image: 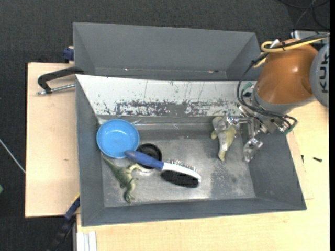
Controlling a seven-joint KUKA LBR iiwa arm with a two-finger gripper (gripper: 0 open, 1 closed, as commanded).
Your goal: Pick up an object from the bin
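My gripper [238,143] hangs over the right part of the bin, its two metal fingers apart and pointing down. A pale yellow-green toy figure [224,140] stands on end right at the left finger [230,123]; whether they touch is unclear. The right finger [252,145] has nothing against it. Nothing shows in the gap between the fingers.
On the left of the bin lie a blue bowl [117,137], a brush with a blue handle and dark bristles [172,171], a black ring [151,151] and a green toy dinosaur [125,181]. The arm with its orange cover comes in over the right rim.
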